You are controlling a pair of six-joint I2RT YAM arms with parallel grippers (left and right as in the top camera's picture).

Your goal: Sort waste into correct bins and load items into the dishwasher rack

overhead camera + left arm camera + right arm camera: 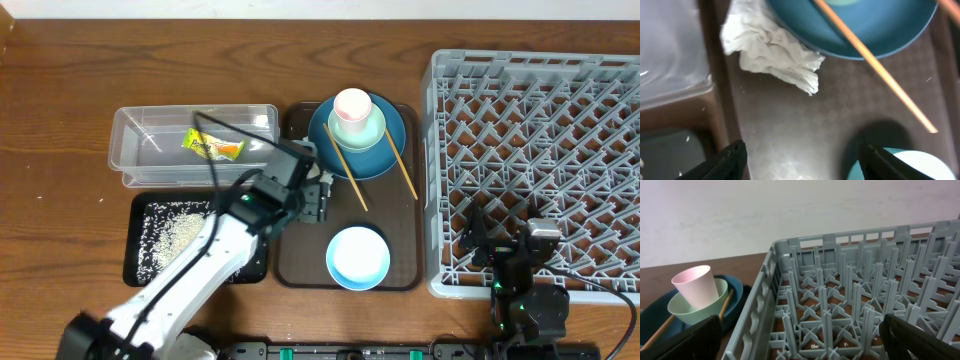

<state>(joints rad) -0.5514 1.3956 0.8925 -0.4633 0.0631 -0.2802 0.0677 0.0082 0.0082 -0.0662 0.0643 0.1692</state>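
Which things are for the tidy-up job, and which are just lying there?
For the job: wrapper, tissue, rice, tub, black tray, plate, green bowl, cup, white bowl, chopsticks, rack.
Just lying there: brown tray, table.

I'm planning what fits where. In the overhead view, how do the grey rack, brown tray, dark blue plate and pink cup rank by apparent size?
1. dishwasher rack
2. brown tray
3. dark blue plate
4. pink cup
The gaps are clear; none look alike.
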